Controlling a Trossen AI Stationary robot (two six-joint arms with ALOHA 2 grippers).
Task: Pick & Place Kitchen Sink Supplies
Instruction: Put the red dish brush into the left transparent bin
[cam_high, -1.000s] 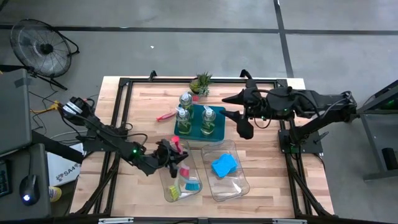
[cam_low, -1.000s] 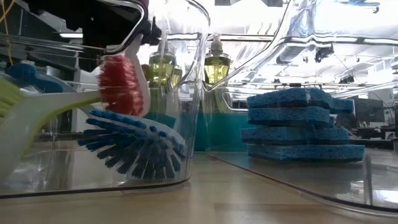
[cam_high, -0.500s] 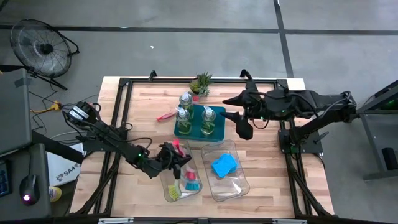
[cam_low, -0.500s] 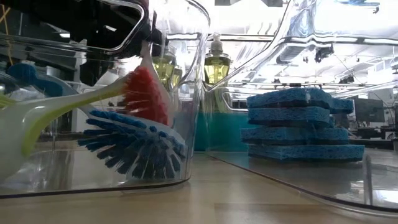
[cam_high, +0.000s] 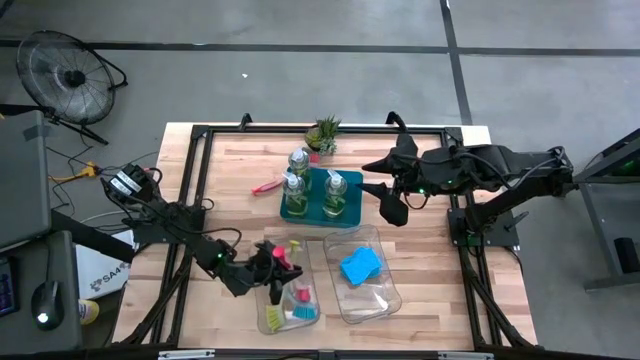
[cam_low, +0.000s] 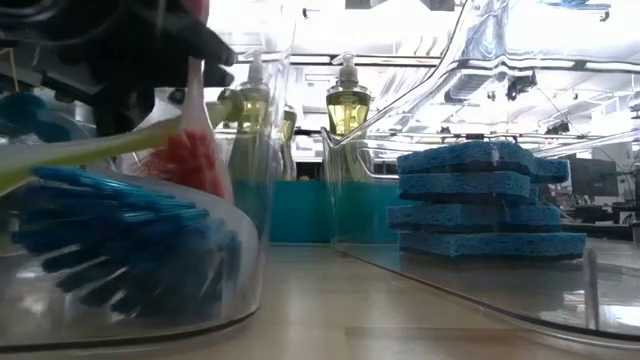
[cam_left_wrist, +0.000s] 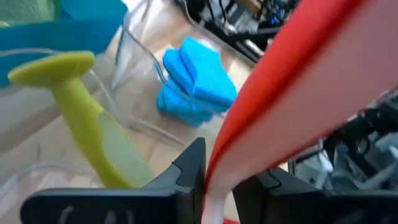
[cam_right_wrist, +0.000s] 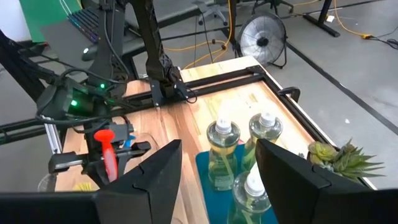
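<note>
Surface (cam_high: 230, 165): light wood, dark frame along its edges.
Teal tray (cam_high: 300, 212): centre, far half.
Potted plant (cam_high: 323, 134): far edge, just beyond the tray.
Clear bins (cam_high: 375, 300): two, side by side, near edge.
Floor fan (cam_high: 70, 75): far left, on the floor.

Almost no readable text, labels, brands, numbers or signs in any view — the soap bottles (cam_right_wrist: 222, 155) carry no legible print, and nothing is written on the counter (cam_high: 235, 215) either. The white box on the floor (cam_high: 100, 268) by the counter's left side has dark marks on it, only partly readable.
</note>
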